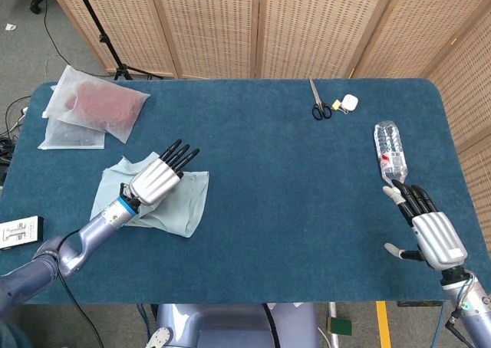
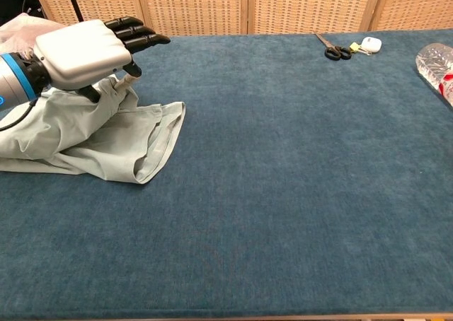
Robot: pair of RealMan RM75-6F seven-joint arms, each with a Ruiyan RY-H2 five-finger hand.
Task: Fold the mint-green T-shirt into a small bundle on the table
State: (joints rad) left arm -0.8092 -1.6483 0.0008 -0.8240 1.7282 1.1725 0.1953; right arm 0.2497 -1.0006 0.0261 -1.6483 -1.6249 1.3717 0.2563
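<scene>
T-shirt (image 1: 165, 202) cloth, mint green, is caught under my left hand (image 1: 157, 179): in the chest view a gathered end of it (image 2: 78, 119) rises to the underside of that hand (image 2: 85, 49), where my thumb pinches it against the palm side while my dark fingers (image 2: 138, 34) reach straight out toward the far right. That hand hangs over the left part of the shirt, palm down, with my forearm running back toward the near left edge of the table (image 1: 291, 210). The shirt itself lies in a rumpled heap on the left side of the blue table, partly doubled over itself, its hemmed edge (image 2: 166, 141) turned toward the middle of the table.

My right hand (image 1: 430, 229) is well apart from it, at the near right corner of the table. It holds nothing, its fingers extended and a little apart, thumb out to the side; the chest view does not show it.

Just beyond my right fingertips a plastic bottle (image 1: 390, 152) lies on its side. At the far edge, right of the middle, a pair of scissors (image 1: 318, 103) lies beside a small white object (image 1: 350, 101). At the far left corner lie two clear bags (image 1: 96, 110), the upper one with something reddish inside. A small pale remote-like thing (image 1: 17, 231) sits on the table, by its left edge.
</scene>
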